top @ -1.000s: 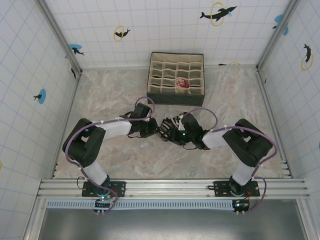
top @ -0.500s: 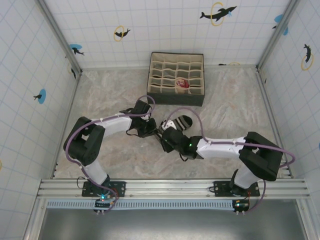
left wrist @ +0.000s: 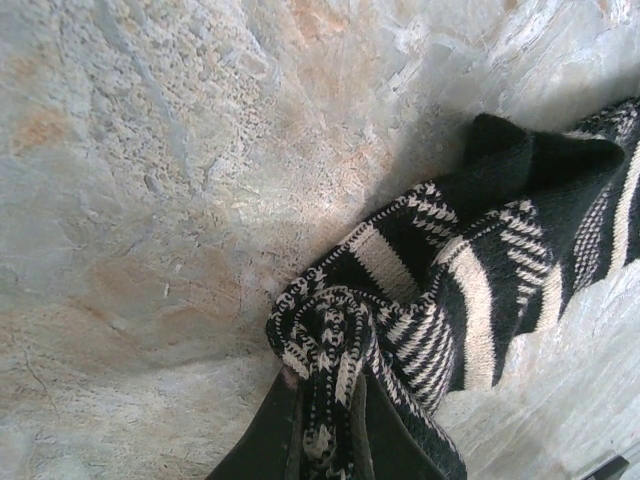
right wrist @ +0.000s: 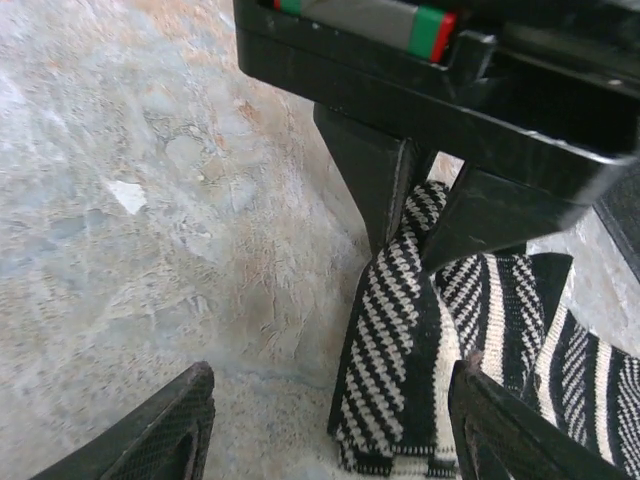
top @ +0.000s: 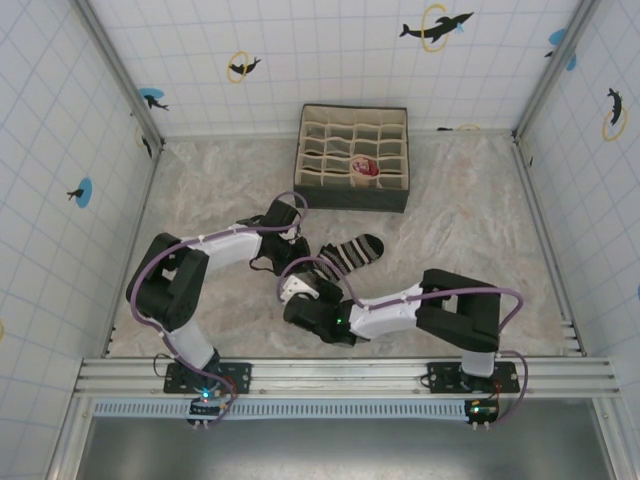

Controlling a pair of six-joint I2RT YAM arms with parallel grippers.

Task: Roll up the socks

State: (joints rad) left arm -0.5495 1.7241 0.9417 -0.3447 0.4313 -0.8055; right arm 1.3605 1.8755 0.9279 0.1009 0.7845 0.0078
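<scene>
Right gripper (right wrist: 330, 425) is now at the sock, jaws wide and empty. Striped sock (left wrist: 470, 290) lies unrolled just ahead; left gripper (left wrist: 322, 410) clamps its cuff. Rolling must restart.

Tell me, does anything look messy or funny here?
The striped sock lies stretched out and crumpled on the table, not rolled. One end is bunched up, pinched in the left gripper.

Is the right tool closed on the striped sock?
No, the fingers of the right tool stand wide apart, and the striped sock is pinched by the left tool.
</scene>
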